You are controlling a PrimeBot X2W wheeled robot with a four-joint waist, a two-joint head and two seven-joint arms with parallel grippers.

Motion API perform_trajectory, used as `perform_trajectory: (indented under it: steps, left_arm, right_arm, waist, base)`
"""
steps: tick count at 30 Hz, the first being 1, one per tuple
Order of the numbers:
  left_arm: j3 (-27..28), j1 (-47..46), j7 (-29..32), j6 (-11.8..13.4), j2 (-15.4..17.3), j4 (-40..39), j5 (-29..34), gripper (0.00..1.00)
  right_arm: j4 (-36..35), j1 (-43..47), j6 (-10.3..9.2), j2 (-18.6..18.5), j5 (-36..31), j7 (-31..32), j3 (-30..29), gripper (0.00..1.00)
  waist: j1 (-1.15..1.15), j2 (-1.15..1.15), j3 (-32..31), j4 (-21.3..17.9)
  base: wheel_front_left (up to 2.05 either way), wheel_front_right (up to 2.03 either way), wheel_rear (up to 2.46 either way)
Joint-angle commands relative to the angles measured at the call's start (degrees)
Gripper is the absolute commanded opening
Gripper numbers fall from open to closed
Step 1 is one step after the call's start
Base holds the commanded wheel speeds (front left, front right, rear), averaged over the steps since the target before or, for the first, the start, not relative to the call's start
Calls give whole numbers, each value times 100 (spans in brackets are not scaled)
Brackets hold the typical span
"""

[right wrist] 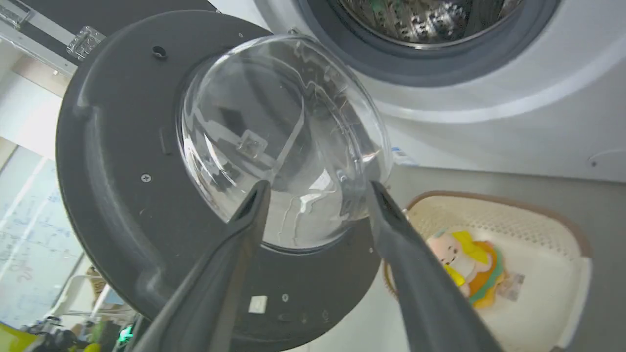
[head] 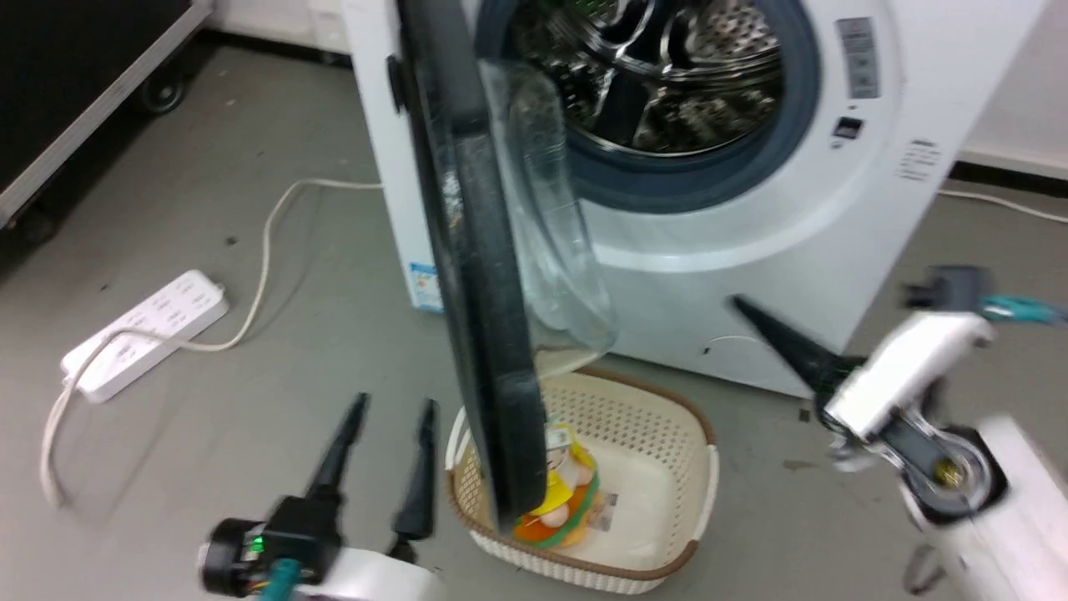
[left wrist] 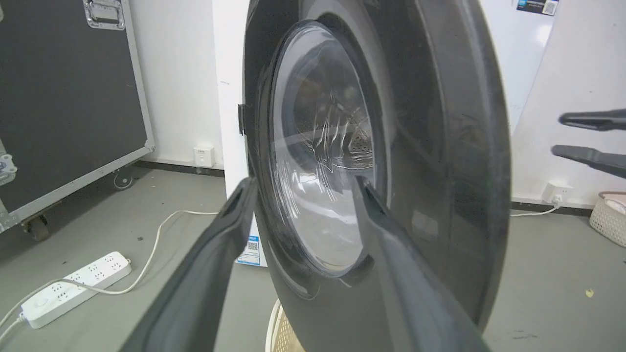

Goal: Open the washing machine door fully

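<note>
"Black and glossy, edge-on to my head camera: that's the washing machine door [head: 480, 275]. It's swung out from the washing machine [head: 751, 275] and stands roughly square to its front."

"Which side is it hinged?"

"My left of the opening. The steel drum [head: 667, 67] and the grey rubber ring [head: 692, 179] are in plain sight. The door's lower edge hangs over a cream basket [head: 709, 451] on the floor, with a soft toy [head: 563, 492] lying in it."

"And your left jaws?"

"Low down on the door's outer side, fingers [head: 338, 451] spread apart with nothing between them. The nearer finger sits just beside the door; I can't tell whether it touches."

"The other arm?"

"My right jaws are on the inner side, blurred in the head view. Their wrist camera shows the fingers [right wrist: 230, 264] parted wide and empty, pointing toward the clear glass bowl [right wrist: 283, 137]."

"Anything else?"

"A white power strip [head: 146, 330] on the floor, well off to my left."
</note>
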Motion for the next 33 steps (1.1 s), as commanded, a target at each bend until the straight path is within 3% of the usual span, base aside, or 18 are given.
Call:
perform_trajectory:
  steps: [1, 6, 10, 12, 13, 17, 21, 24, 33]
  left_arm:
    - [81, -14, -32, 21, 9, -45, -95, 100]
    - [478, 127, -32, -25, 9, -179, -164, 100]
    - [616, 256, -32, -140, 9, -175, -106, 100]
    - [704, 287, -32, -196, 9, -140, -105, 100]
    - [768, 365, -32, -228, 9, -132, -125, 100]
    - [802, 450, -32, -283, 9, -63, -120, 100]
    - [810, 472, -32, -337, 9, -26, -93, 100]
    - [833, 487, -32, -359, 9, -38, -113, 100]
    - [789, 561, -32, -462, 9, 71, -123, 100]
  right_arm:
    - [-139, 166, 7, -138, -329, -316, 11, 100]
    - [-753, 718, 7, -682, -2202, -2282, 170, 100]
    - [-872, 1066, 7, -818, -3566, -3369, -182, 100]
    - [-981, 1307, 7, -709, -4183, -3531, -498, 100]
    - [-1322, 1768, 7, -426, -5069, -3609, -978, 100]
    - [-1879, 2401, 7, 150, -6071, -3627, -1633, 100]
    - [-2341, 2969, 7, 864, -6816, -3629, -2179, 100]
    - [-2484, 3276, 7, 1190, -7092, -3629, -2356, 100]
    - [-2360, 3571, 7, 1363, -7202, -3630, -2270, 100]
  waist:
    - [0, 0, -165, -187]
    - [0, 0, -338, -550]
    - [0, 0, -380, -805]
    - [0, 0, -380, -897]
    - [0, 0, -374, -1018]
    - [0, 0, -344, -1154]
    - [0, 0, -313, -1203]
    - [0, 0, -292, -1217]
    - [0, 0, -298, -1201]
  base:
    - [0, 0, 0]
    - [0, 0, 0]
    - [0, 0, 0]
    - [0, 0, 0]
    - [0, 0, 0]
    - [0, 0, 0]
    - [0, 0, 0]
    - [0, 0, 0]
    - [0, 0, 0]
